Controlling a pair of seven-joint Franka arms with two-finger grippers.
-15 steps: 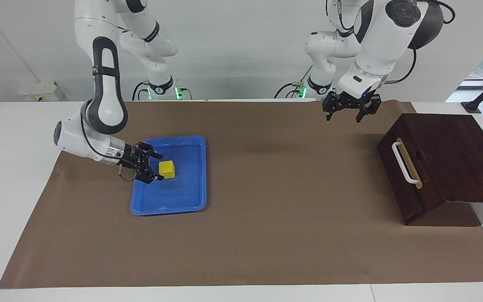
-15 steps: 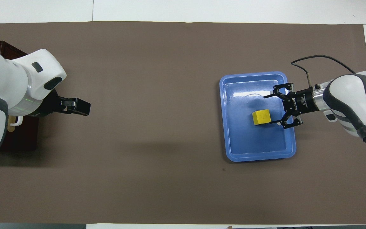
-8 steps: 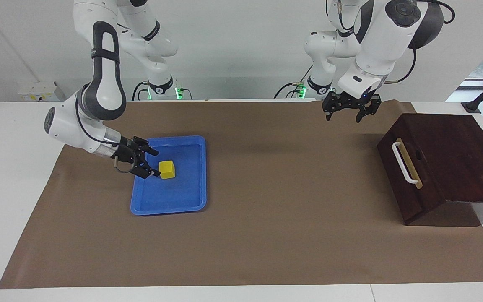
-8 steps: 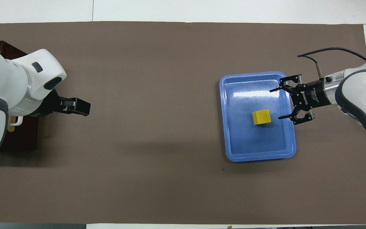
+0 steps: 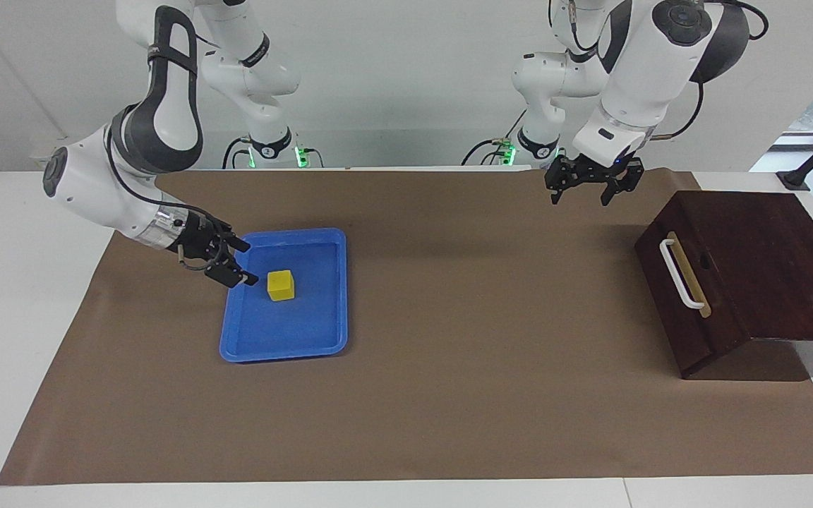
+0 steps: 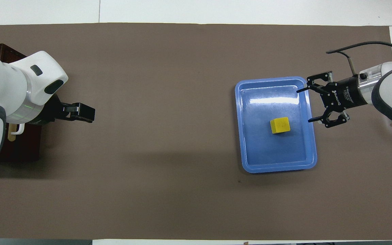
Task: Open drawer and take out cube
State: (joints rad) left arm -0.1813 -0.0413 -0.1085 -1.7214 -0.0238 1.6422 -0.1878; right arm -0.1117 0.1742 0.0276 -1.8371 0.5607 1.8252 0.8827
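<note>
Cube [image 5: 281, 284] sits in the blue tray [image 5: 329, 339] in the facing view, free of the right gripper [image 5: 235, 264], whose fingers stand apart over the tray's rim, a sign that it is set down; the drawer [image 5: 689, 296] looks shut, and the left gripper [image 5: 586, 189] hangs open and idle over the mat near it. Overhead, the cube [image 6: 280, 125] lies mid-tray [image 6: 250, 163], apart from the right gripper [image 6: 306, 105], while the left gripper [image 6: 83, 113] waits beside the box.

Illumination bright, even and diffuse, both views sharp. Soft shadows lie on the brown paper table cover [image 5: 449, 395] beneath the arms and beside the dark wooden flat-topped box [image 5: 752, 261]. Pale glare streaks the flat blue plastic tray [image 6: 247, 136].
</note>
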